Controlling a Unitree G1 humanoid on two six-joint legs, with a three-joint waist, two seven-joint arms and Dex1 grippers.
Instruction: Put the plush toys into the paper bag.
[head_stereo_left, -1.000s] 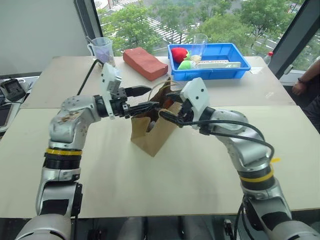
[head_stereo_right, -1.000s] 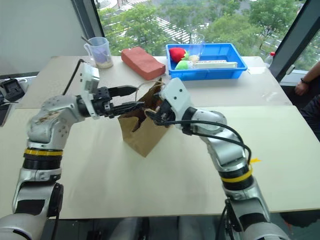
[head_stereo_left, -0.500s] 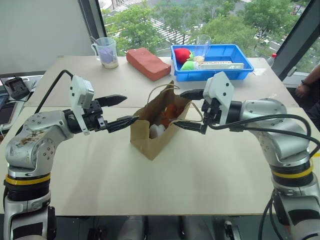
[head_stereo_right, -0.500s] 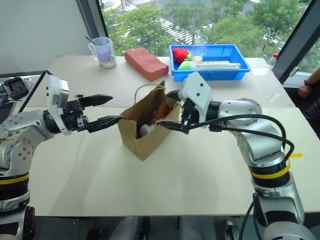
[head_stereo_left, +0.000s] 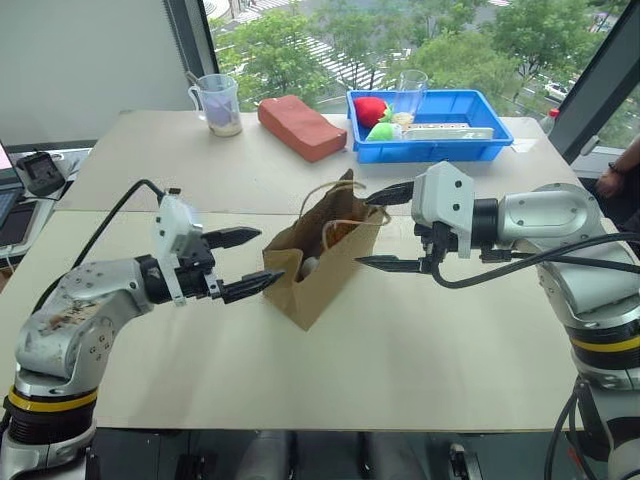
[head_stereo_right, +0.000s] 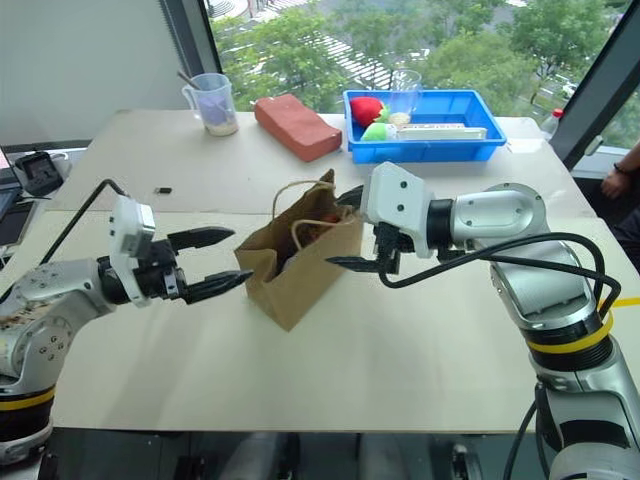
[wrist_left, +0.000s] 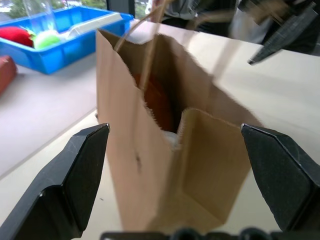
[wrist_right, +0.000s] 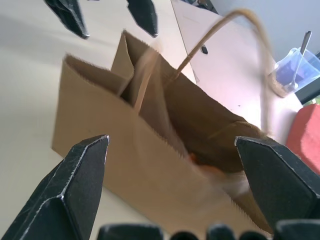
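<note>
The paper bag (head_stereo_left: 325, 262) stands upright on the desk (head_stereo_left: 450, 340), something white and orange, seemingly the plush toys (wrist_left: 159, 107), inside. A second ago both claws crowded its mouth; now the left claw (head_stereo_left: 248, 262) and right claw (head_stereo_left: 390, 228) have drawn back to either side, jaws spread wide and empty. The task looks unfinished.

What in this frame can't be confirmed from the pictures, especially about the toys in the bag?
- Plush toys: the paper bag walls hide them; the left wrist view gives just an orange patch and a white sliver, so neither can be identified.
- Bag handles: motion-blurred in both wrist views.
- Blue tray contents: too small in the head views.
- Person: cut off by the right edge.
</note>
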